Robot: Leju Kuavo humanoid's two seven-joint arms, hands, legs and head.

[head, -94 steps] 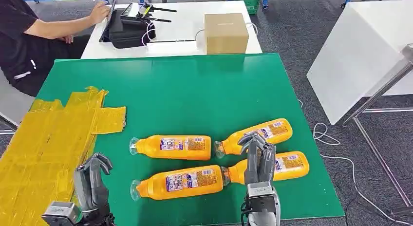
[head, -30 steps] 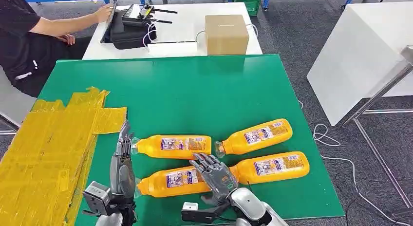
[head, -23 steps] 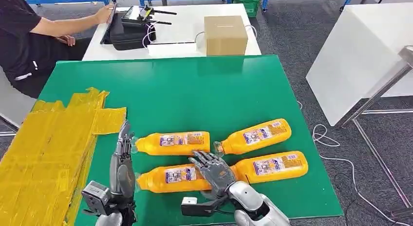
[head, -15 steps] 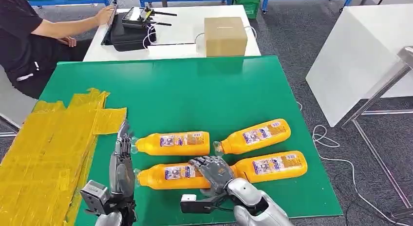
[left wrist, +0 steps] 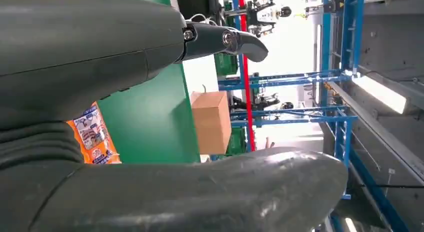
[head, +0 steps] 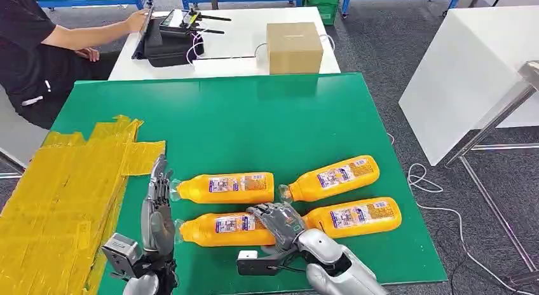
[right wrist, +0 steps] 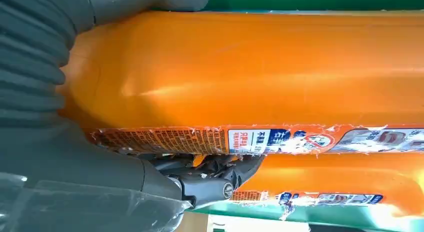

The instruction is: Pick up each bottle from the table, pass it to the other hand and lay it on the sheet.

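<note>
Right hand [head: 279, 222] lowered, now curling around near bottle [head: 222, 229]; smooth, likely slippery, best gripped mid-body; left hand [head: 157, 209] open, empty.

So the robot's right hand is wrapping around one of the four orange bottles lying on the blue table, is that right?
Not quite: the table is green, not blue, as the head view shows. The rest holds: the right hand is closing on one bottle of four orange ones lying there.
</note>
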